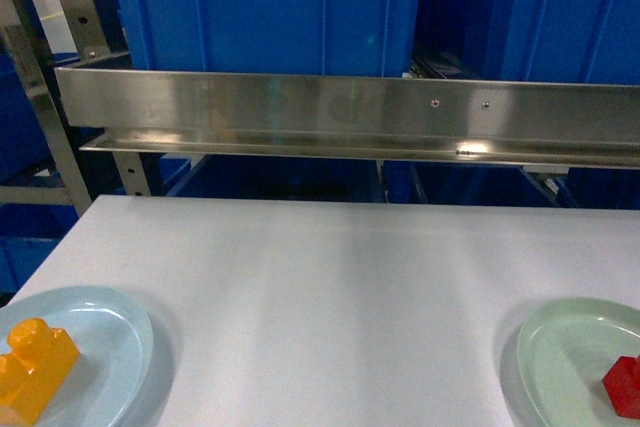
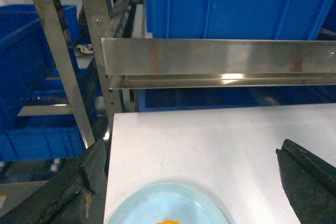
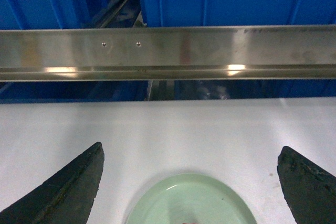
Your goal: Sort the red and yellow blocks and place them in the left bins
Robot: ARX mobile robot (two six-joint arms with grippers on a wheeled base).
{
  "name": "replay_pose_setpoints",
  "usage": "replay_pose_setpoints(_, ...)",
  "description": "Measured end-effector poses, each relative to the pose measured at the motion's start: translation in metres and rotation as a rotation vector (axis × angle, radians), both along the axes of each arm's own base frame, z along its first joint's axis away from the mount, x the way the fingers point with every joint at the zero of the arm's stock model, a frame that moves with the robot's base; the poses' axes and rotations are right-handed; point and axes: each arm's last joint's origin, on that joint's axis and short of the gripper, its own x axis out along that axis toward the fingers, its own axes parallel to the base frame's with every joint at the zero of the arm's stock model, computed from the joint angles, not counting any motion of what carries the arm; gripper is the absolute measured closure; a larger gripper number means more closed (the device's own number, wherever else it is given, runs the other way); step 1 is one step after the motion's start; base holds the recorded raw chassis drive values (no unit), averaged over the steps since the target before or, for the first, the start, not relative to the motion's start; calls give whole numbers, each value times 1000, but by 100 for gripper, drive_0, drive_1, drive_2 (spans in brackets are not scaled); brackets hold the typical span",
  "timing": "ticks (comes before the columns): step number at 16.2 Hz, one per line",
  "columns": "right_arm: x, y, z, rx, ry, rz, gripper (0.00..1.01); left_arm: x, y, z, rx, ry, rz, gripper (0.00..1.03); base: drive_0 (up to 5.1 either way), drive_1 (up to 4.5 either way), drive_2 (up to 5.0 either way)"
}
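Head view: white worktop (image 1: 330, 297) fills the lower half of the frame, with a steel shelf rail (image 1: 350, 117) across the middle and blue bins (image 1: 265, 7) standing behind and above it, a second bin (image 1: 540, 12) at upper right. Yellow block (image 1: 33, 367) lies on a pale blue plate (image 1: 120, 327) at lower left; red block (image 1: 625, 385) lies on a pale green plate (image 1: 560, 347) at lower right, partly cut by the frame edge. The two plates sit well apart. No arm shows in this view. Left wrist view: left gripper (image 2: 189, 182) hovers over the pale blue plate at the bottom centre, its dark fingers (image 2: 307, 177) spread wide to either side, holding nothing; a sliver of orange-yellow shows at the bottom edge of the plate. Blue bin wall occupies the upper right, further blue bins the left, behind the steel upright. Right wrist view: right gripper (image 3: 191, 177) hovers over the pale green plate at the bottom centre, fingers (image 3: 68, 190) likewise spread wide and empty; the red block is barely visible at the bottom edge.
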Motion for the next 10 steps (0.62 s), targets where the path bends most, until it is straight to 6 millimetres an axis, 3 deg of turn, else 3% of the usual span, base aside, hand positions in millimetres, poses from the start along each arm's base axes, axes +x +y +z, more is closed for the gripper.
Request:
replay_pose_setpoints(2, 38, 3, -8, 31, 62, -20, 3, 32, 2, -3, 7, 81, -70, 5, 0, 0, 0)
replay_pose_setpoints(4, 56, 2, -42, 17, 152, -44, 3, 48, -1, -21, 51, 130, -98, 5, 0, 0, 0)
replay_pose_setpoints(6, 54, -9, -77, 22, 199, -76, 3, 50, -6, -53, 93, 180, -111, 5, 0, 0, 0)
replay_pose_setpoints(10, 45, -16, -116, 31, 269, -59, 3, 36, -5, -107, 108, 293, -92, 5, 0, 0, 0)
